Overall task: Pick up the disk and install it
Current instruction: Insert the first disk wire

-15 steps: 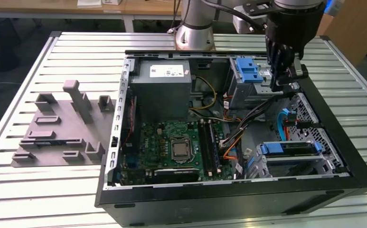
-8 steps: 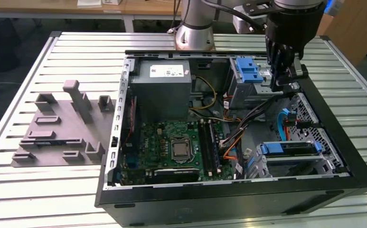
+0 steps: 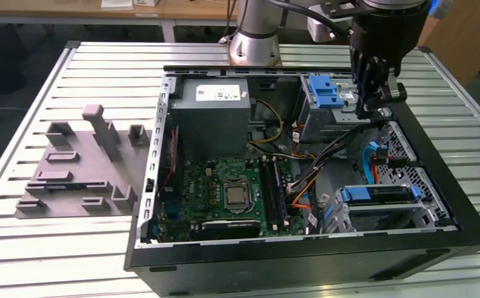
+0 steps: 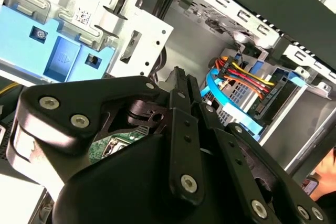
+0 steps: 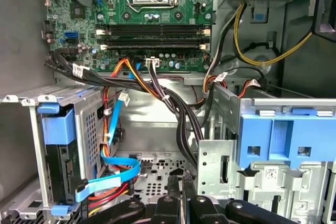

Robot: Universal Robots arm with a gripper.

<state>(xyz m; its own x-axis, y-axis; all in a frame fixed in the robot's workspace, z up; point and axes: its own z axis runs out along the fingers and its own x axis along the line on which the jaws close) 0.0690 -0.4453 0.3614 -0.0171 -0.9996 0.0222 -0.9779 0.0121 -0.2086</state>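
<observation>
The disk (image 3: 377, 194) sits slotted in the metal bay at the near end of the open computer case, on the exterior view's right. Its blue rail (image 5: 55, 129) faces outward, with the dark drive body below it in the first wrist view. My gripper (image 3: 366, 110) hangs above the case at the far end, beside the drive cage with the blue latch (image 3: 329, 92), well apart from the disk. Its black fingers (image 4: 178, 93) stand slightly open with nothing between them, and in the first wrist view the gripper (image 5: 180, 188) points down over the perforated case floor.
The motherboard (image 3: 227, 192) and the grey power-supply box (image 3: 215, 115) fill the case's left half in the exterior view. Bundled black, orange and blue cables (image 5: 157, 98) cross the middle. A grey moulded fixture (image 3: 78, 164) lies on the slatted table (image 3: 24, 248) left of the case.
</observation>
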